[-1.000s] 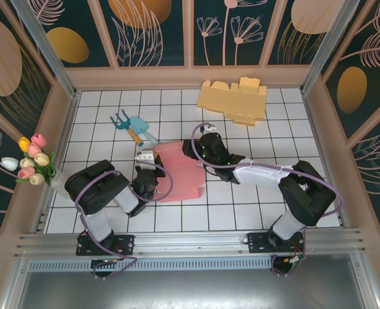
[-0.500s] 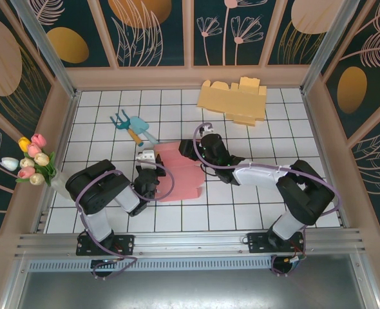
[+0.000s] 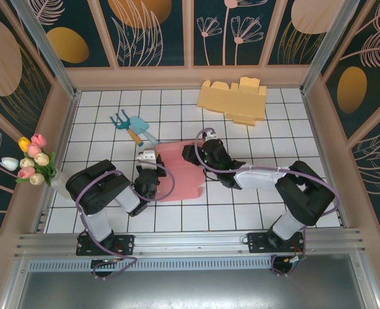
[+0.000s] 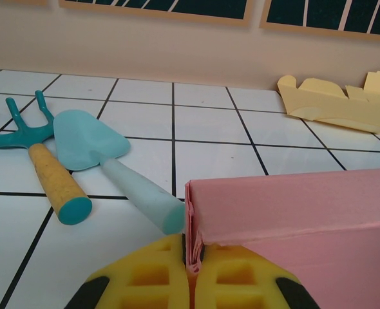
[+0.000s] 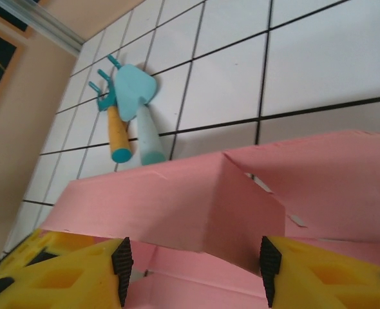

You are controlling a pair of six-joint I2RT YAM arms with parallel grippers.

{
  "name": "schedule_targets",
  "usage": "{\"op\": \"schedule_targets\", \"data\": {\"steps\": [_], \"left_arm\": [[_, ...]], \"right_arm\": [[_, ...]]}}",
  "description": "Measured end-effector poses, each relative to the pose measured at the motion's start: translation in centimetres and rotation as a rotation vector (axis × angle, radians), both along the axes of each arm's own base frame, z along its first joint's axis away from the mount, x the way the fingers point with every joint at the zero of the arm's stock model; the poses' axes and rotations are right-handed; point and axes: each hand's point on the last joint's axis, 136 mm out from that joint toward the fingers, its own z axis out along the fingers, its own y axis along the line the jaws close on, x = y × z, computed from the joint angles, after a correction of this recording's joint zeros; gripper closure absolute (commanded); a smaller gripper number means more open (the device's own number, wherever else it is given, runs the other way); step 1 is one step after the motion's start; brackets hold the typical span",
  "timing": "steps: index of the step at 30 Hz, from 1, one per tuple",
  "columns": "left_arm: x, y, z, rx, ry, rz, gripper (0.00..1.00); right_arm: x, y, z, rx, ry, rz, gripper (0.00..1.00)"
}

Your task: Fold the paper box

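The left pincer [image 4: 193,261] is clamped shut on a wall edge of the pink paper box [image 3: 182,179], which lies just beside the trowel [image 3: 140,127]. The right pincer [image 5: 193,261] stands open astride a raised flap. The walls look half-formed. Next, I'd guess, that flap wants pressing inward, square.

left arm [image 3: 103,187] and right arm [image 3: 293,187] fold low, reaching inward. left gripper [image 4: 193,250] is pinched on the box [image 4: 293,215] edge; right gripper [image 5: 193,257] jaws half apart.

- Box [image 4: 293,219]: smooth, matt pink paper card.
- Table [image 4: 209,122]: glossy white tiles, dark joints.
- Trowel [image 4: 90,138]: smooth plastic, slight sheen.
- Rake [image 4: 51,183]: matt wooden handle.
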Motion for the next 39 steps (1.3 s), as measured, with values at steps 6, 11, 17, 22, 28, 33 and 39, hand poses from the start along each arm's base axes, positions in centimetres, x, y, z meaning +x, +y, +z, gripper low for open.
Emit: {"op": "schedule_targets", "data": {"steps": [6,11,17,22,28,33,39], "left_arm": [[0.0,-0.1,0.0,0.001,0.0,0.0,1.0],[0.1,-0.1,0.0,0.003,-0.001,-0.001,1.0],[0.1,-0.1,0.0,0.005,-0.001,-0.001,1.0],[0.1,-0.2,0.0,0.008,-0.001,-0.002,1.0],[0.1,-0.2,0.0,0.008,0.0,-0.002,1.0],[0.1,-0.2,0.0,0.009,0.0,-0.003,1.0],[0.1,-0.2,0.0,0.008,0.0,-0.002,1.0]], "right_arm": [[-0.2,-2.1,-2.2,-0.095,-0.005,-0.03,0.41],[0.2,-4.1,-3.6,-0.136,0.0,-0.053,0.41],[0.8,-5.1,-5.5,-0.169,0.027,-0.068,0.41],[0.6,-4.8,-6.4,-0.173,0.044,-0.05,0.41],[0.2,-4.2,-7.2,-0.162,0.066,-0.011,0.41],[-0.2,-2.9,-6.5,-0.123,0.052,0.042,0.41],[-1.5,0.2,-5.2,-0.093,0.021,0.141,0.41]]}}
